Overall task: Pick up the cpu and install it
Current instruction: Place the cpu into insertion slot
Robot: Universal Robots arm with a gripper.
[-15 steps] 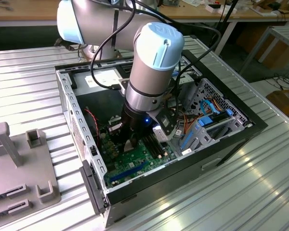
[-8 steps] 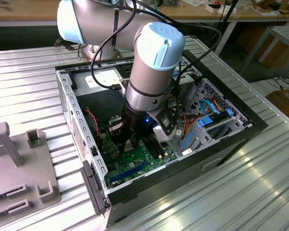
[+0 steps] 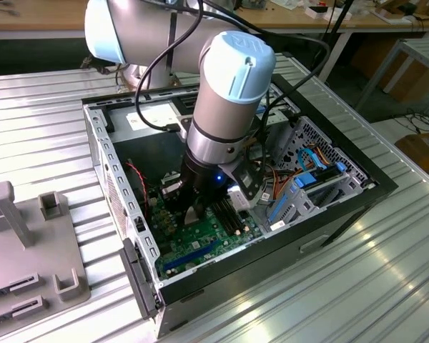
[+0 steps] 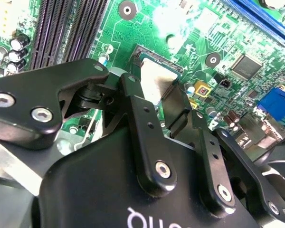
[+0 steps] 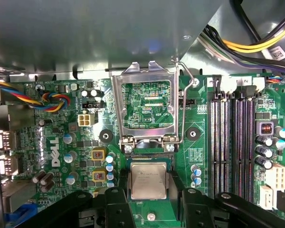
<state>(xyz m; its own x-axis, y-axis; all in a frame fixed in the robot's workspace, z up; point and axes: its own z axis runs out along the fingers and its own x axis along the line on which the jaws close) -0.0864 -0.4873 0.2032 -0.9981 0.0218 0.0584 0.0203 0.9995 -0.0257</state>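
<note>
The cpu is a small square chip with a pale silver top, and it is also seen from the side in the second wrist view. My gripper is shut on it, one black finger against each of two opposite edges. The chip sits low over the black-framed socket on the green motherboard. The socket's metal load plate is swung open and stands up behind it, with its lever raised. In the exterior view the gripper reaches down into the open computer case.
Black memory slots run beside the socket. Capacitors and yellow-topped components stand close around it. Cable bundles and the case's metal wall lie behind. A grey fixture sits on the table outside the case.
</note>
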